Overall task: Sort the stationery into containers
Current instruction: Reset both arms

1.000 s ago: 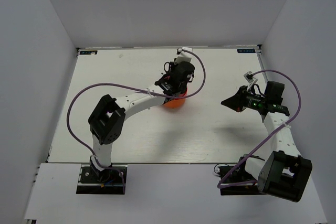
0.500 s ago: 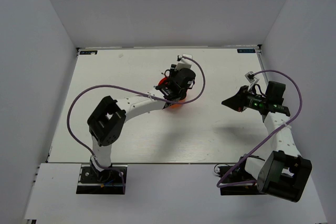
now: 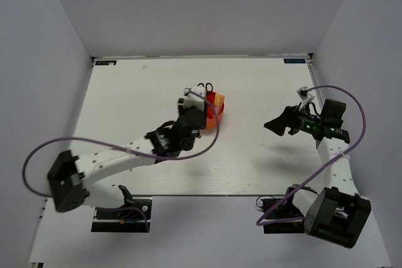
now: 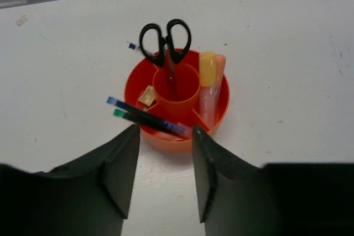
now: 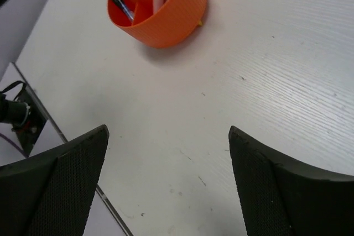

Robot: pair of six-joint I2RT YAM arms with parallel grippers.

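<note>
The round orange-red tub (image 4: 166, 141) stands on the table just beyond my left gripper (image 4: 165, 131), which is open with nothing between its fingers. Black-handled scissors (image 4: 166, 40) stand upright in the central well. A yellow marker (image 4: 207, 70) and an orange marker with a pale cap (image 4: 220, 73) share one compartment, and thin dark pens (image 4: 145, 117) lean out of another. From above, the tub (image 3: 217, 116) sits mid-table with the left gripper (image 3: 197, 116) at its near-left side. My right gripper (image 3: 274, 123) hovers well to the right, open and empty (image 5: 168, 134); it sees the tub (image 5: 166, 23) far off.
A small tan item (image 4: 147, 96) lies in one tub compartment. White walls enclose the table on three sides. The table's near edge and a black mount (image 5: 19, 117) show at the left of the right wrist view.
The left arm has drawn back from above the tub toward the near left, and its jaws have parted. The right gripper's jaws have spread wide; that arm has barely shifted.
</note>
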